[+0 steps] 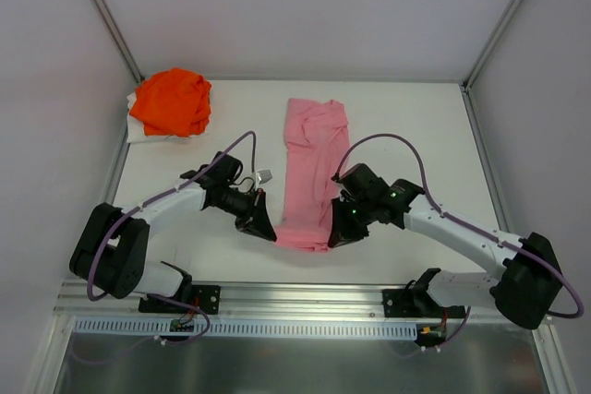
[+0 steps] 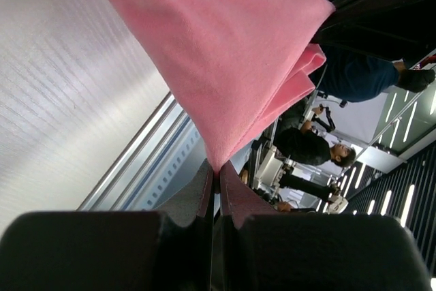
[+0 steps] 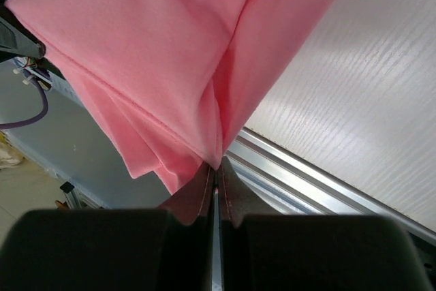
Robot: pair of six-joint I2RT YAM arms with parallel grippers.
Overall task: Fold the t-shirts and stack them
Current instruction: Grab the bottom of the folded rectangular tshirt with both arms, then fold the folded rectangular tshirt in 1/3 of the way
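Note:
The light pink t-shirt [image 1: 310, 173] lies as a long narrow folded strip down the middle of the table. My left gripper [image 1: 266, 231] is shut on its near left corner, and the cloth [image 2: 225, 52] hangs pinched between the fingers [image 2: 201, 192]. My right gripper [image 1: 334, 235] is shut on the near right corner, with pink folds [image 3: 157, 59] rising from the fingers [image 3: 229, 189]. The near end is lifted between the two grippers. The bright orange t-shirt [image 1: 172, 101] sits bunched at the far left corner.
A white cloth [image 1: 137, 131] shows under the orange shirt. The small silver piece left of the pink shirt is part of my left gripper. White walls enclose the table on three sides. A metal rail [image 1: 305, 297] runs along the near edge.

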